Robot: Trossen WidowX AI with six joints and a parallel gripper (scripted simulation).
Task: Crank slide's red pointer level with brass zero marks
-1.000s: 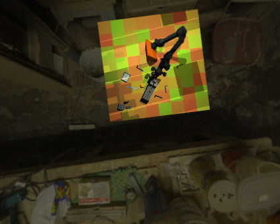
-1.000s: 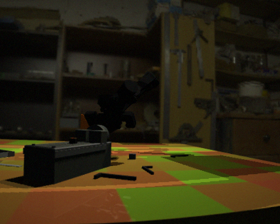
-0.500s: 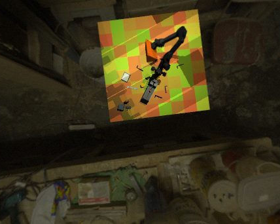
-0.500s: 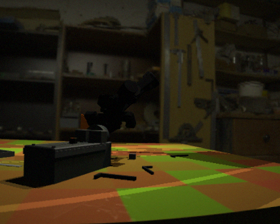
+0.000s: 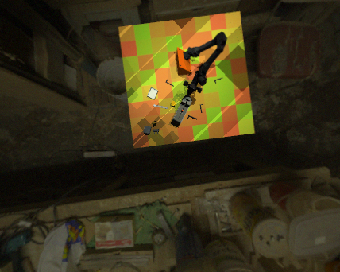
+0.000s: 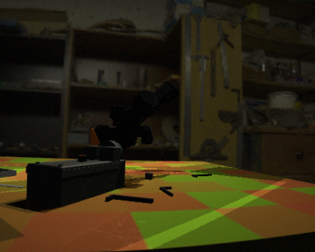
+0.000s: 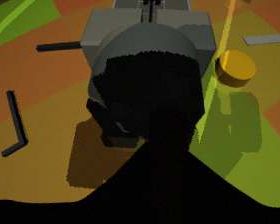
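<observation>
The grey machine [image 5: 178,118] [image 6: 89,182] [image 7: 103,31] is a long box with a slotted top. Its round grey crank hub [image 5: 187,100] [image 7: 146,37] is at the arm's end, largely in dark shadow in the wrist view. The slide's red pointer [image 5: 182,110] [image 6: 82,158] shows small on the machine's top. The brass zero marks cannot be made out, so its level with them cannot be told. My gripper [image 5: 188,95] [image 7: 161,149] is at the hub, shut on the crank handle, which is hidden behind the black fingers and shadow.
A yellow disc [image 5: 172,103] [image 7: 236,68] lies beside the machine. Black angled bars [image 5: 192,117] [image 6: 131,199] [image 7: 20,125] lie around it. A grey strip [image 5: 160,106], a white-topped tray [image 5: 152,94] and small grey blocks [image 5: 147,130] lie left. An orange box [image 5: 183,64] stands near the arm base.
</observation>
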